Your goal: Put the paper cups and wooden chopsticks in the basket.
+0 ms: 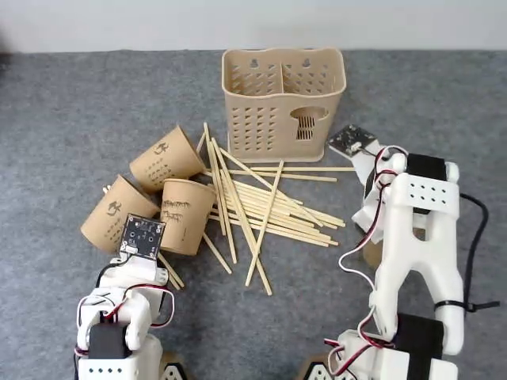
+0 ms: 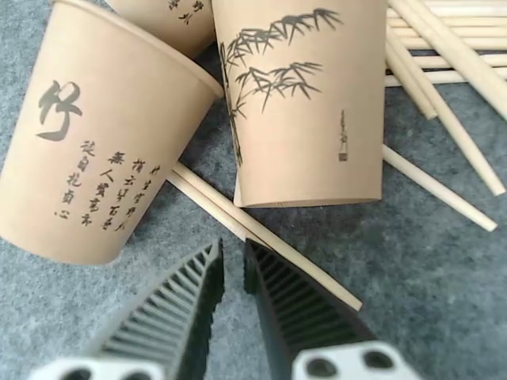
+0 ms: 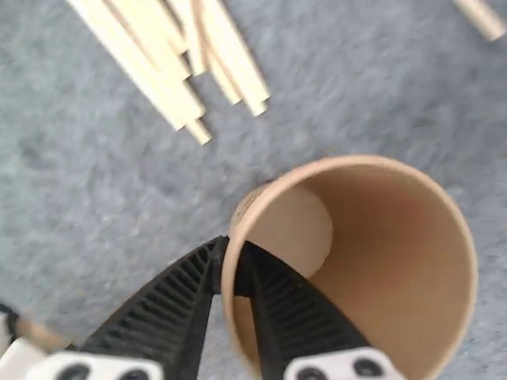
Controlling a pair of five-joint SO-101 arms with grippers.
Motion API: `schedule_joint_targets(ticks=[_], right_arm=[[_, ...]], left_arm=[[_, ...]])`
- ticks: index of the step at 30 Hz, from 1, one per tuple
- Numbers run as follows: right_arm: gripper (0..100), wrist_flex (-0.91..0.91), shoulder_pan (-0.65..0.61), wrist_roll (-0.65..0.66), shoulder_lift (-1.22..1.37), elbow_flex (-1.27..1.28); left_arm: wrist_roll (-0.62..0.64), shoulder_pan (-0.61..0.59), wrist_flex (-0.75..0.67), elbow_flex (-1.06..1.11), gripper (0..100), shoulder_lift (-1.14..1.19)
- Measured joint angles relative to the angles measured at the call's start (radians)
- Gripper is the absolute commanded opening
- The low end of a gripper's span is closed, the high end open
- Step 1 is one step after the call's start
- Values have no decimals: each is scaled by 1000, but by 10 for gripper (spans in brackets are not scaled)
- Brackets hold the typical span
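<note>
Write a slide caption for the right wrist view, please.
Right gripper pinches the rim of a paper cup, wooden chopsticks lying nearby.

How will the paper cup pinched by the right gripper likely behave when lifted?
Probably light: the paper cup looks empty. The right gripper pinches only its thin rim, so the wall may dent and the cup may swing or slip.
</note>
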Motion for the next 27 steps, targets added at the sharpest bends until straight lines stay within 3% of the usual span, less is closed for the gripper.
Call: schedule_joint_targets(ticks=[27], right_arm=[[9,-342,48,-35,2,121]], left_arm=[[0,0,0,0,49,0]])
